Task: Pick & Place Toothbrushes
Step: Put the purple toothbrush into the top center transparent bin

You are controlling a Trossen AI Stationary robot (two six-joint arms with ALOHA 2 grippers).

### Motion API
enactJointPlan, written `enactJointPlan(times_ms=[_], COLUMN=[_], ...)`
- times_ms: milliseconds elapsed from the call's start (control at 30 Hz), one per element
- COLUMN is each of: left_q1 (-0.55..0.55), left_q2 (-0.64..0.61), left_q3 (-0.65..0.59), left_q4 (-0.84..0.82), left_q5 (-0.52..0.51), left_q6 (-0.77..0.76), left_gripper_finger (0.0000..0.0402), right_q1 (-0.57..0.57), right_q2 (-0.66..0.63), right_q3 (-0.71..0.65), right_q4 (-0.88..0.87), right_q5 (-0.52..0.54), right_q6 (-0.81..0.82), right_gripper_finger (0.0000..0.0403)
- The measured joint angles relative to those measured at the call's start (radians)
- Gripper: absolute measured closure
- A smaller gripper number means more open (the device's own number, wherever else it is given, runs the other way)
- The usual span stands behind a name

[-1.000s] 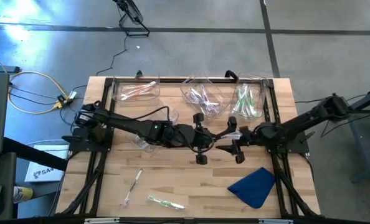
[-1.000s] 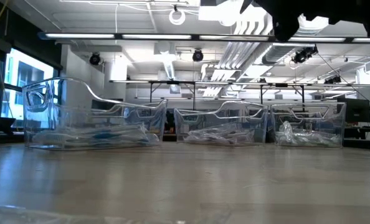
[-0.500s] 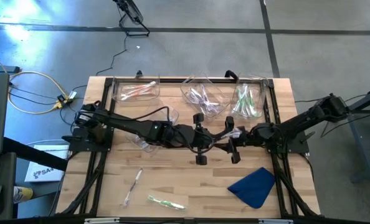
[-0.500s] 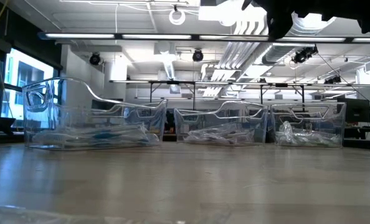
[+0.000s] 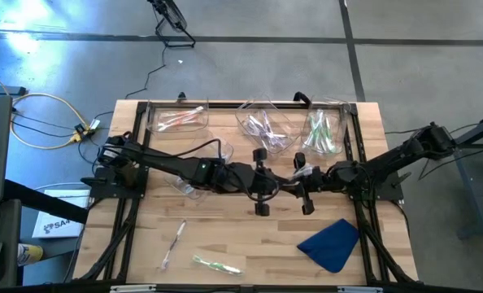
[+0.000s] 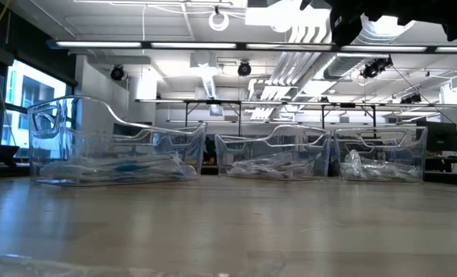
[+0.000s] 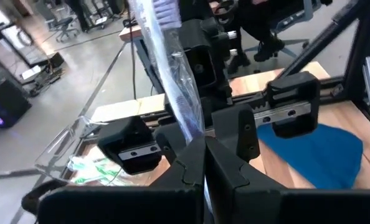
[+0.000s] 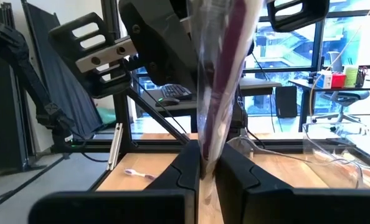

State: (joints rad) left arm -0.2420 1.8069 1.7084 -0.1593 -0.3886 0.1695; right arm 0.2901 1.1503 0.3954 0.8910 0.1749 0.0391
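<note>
Where both arms meet above mid-desk: left gripper (image 5: 267,184) and right gripper (image 5: 300,181) each clamp one wrapped toothbrush (image 7: 175,87).
Desk (image 5: 225,236): pale wood planks, blue cloth (image 5: 331,242), two loose toothbrushes (image 5: 173,242), four clear bins (image 6: 113,150).
Room: grey floor, ceiling lights, windows.

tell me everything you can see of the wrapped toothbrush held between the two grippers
The wrapped toothbrush is slim, purple-handled, sealed in crinkled clear plastic. It is held in the air above the middle of the wooden table, pinched by both the left gripper and the right gripper, which face each other. It touches nothing else.
</note>
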Motion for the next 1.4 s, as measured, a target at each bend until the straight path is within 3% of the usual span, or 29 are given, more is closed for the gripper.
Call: enactJointPlan(times_ms=[233, 500, 633, 1067, 1200, 1400], left_q1=[0.0, 0.0, 0.0, 0.0, -0.006, -0.075], left_q2=[0.0, -0.006, -0.027, -0.058, -0.058, -0.077], left_q3=[0.0, -0.001, 0.0, -0.001, -0.001, 0.0], left_q4=[-0.002, -0.026, -0.033, -0.063, -0.095, -0.178], left_q5=[0.017, 0.017, 0.023, 0.04, -0.054, -0.33], left_q6=[0.062, 0.092, 0.093, 0.089, 0.114, 0.113], left_gripper_finger=[0.0384, 0.029, 0.0262, 0.0254, 0.0254, 0.0254], right_q1=[0.0, 0.0, 0.0, 0.0, 0.0, -0.013], right_q2=[0.0, 0.0, 0.0, 0.0, 0.0, 0.0], right_q3=[0.0, 0.0, 0.0, 0.0, 0.0, 0.013], right_q4=[-0.015, -0.022, -0.026, -0.05, -0.058, -0.15], right_q5=[0.001, 0.006, 0.007, 0.006, 0.036, 0.121], right_q6=[0.001, 0.016, 0.016, 0.021, 0.065, 0.106], right_gripper_finger=[0.0383, 0.0383, 0.0383, 0.0383, 0.0383, 0.0383])
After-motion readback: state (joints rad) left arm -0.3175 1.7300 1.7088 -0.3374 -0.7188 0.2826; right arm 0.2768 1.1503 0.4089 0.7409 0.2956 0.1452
